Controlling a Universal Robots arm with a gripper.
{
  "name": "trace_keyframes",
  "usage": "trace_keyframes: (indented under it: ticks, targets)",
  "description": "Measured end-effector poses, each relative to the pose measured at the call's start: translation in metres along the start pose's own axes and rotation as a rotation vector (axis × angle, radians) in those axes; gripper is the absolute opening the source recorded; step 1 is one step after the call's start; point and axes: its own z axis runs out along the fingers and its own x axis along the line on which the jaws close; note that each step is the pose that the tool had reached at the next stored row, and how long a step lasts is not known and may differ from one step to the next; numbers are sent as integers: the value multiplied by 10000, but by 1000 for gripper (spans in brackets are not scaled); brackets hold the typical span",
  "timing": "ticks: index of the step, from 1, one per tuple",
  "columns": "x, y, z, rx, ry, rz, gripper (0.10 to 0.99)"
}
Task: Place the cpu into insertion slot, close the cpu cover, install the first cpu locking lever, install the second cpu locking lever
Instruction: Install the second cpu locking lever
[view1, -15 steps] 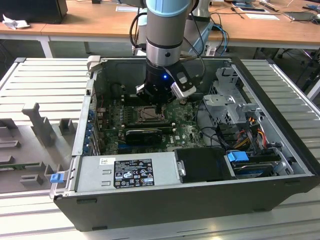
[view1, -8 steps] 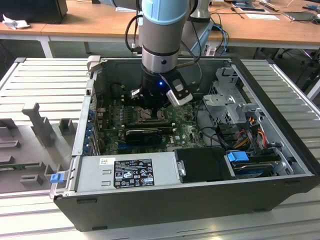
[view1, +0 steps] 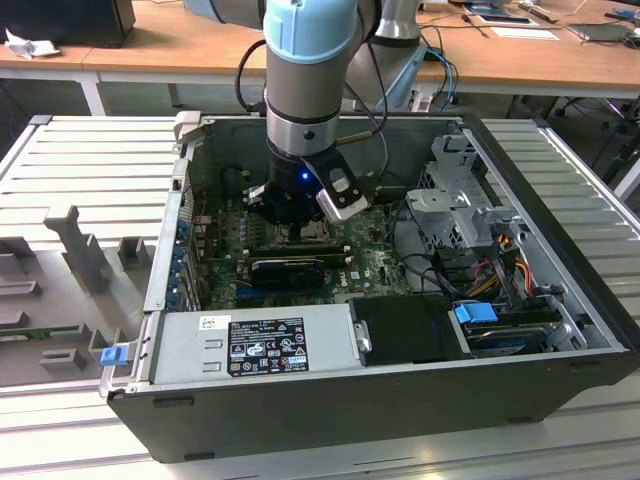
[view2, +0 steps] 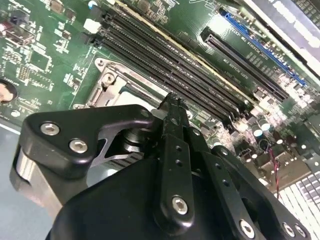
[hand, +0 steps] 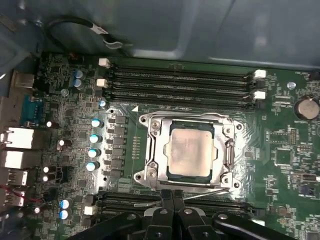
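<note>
The open computer case (view1: 330, 400) is lying on its side on the ribbed grey tabletop (view1: 90, 170), and the arm (view1: 308, 90) is reaching straight down into it over the green circuit board (hand: 300, 165).

In the first wrist view the insertion slot (hand: 150, 172) is sitting just beyond the tips of the claw (hand: 173, 196), between two banks of long black memory slots (hand: 180, 80). The cpu (hand: 191, 151) is already lying flat inside it, silvery top up. The cpu cover (hand: 162, 142) is looking folded down around the chip as a metal frame, though from this angle it is hard to say whether it is fully seated.

The claw is sitting with its two fingers pressed together, clenched on nothing that can be made out. Its tips are hovering at the near edge of the socket, right by a thin wire lever (hand: 150, 204) that is running along that edge, parallel to the memory slots. In the second wrist view the same fingertips (view2: 172, 107) are pointing at the socket's corner (view2: 107, 82).
</note>
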Motion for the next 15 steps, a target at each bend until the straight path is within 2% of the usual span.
trace_keyframes:
  ticks: [3, 8, 9, 15]
  targets:
    - [15, -4, 42, 0, 7, -25, 106]
    - [75, -24, 42, -118, -1, -34, 106]
    - [101, -38, 40, -195, -7, -34, 106]
    - [176, -66, 60, -462, 3, -273, 106]
